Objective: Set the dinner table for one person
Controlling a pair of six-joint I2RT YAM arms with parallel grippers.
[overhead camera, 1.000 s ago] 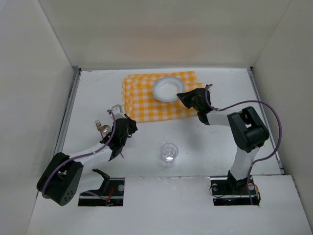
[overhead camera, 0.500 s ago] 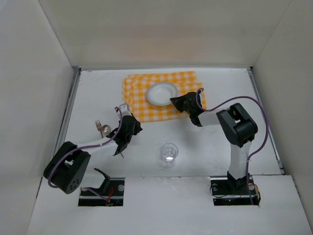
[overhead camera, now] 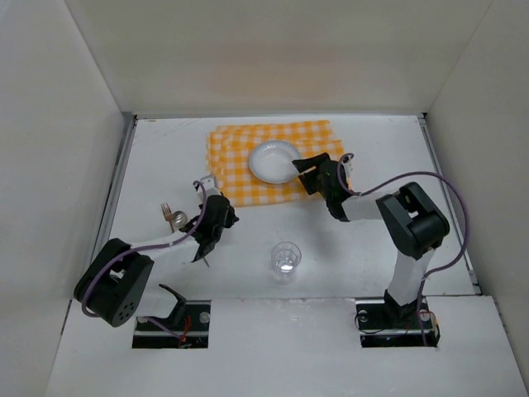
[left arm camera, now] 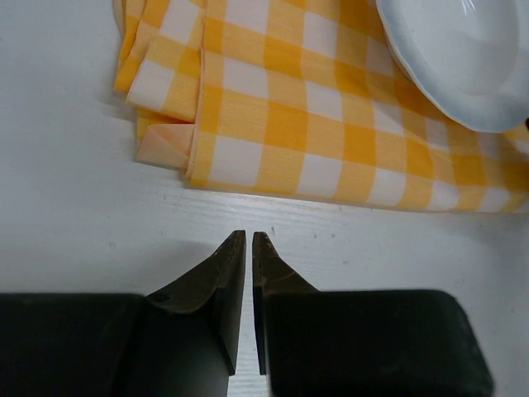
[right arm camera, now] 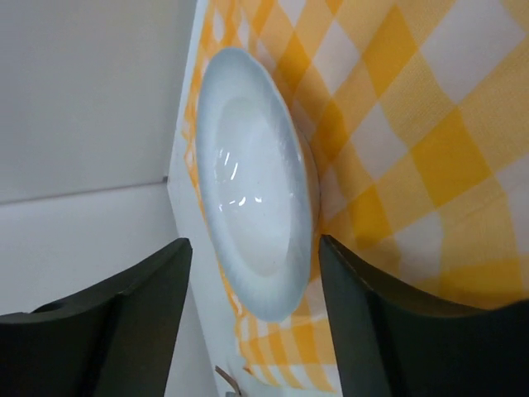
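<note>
Plate step: round white plate (overhead camera: 274, 160) on yellow checked cloth (overhead camera: 235, 165), right claw (right arm camera: 254, 244) open beside it, left claw (left arm camera: 249, 236) shut, empty. Next, likely: fetch small metal fork (overhead camera: 166, 210).

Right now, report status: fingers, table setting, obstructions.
Left fingers shut, empty, over bare dinner table. Right fingers open at rim of plate, which sits on checked cloth. Glass stands apart, near front; nothing blocking.

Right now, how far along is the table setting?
Done: the yellow-and-white checked cloth lies on the white tabletop with the round white plate on it. In hand: nothing; the right gripper is open at the plate's edge, the left gripper shut and empty. Left: the clear glass tumbler, metal fork and spoon sit off the cloth.
</note>
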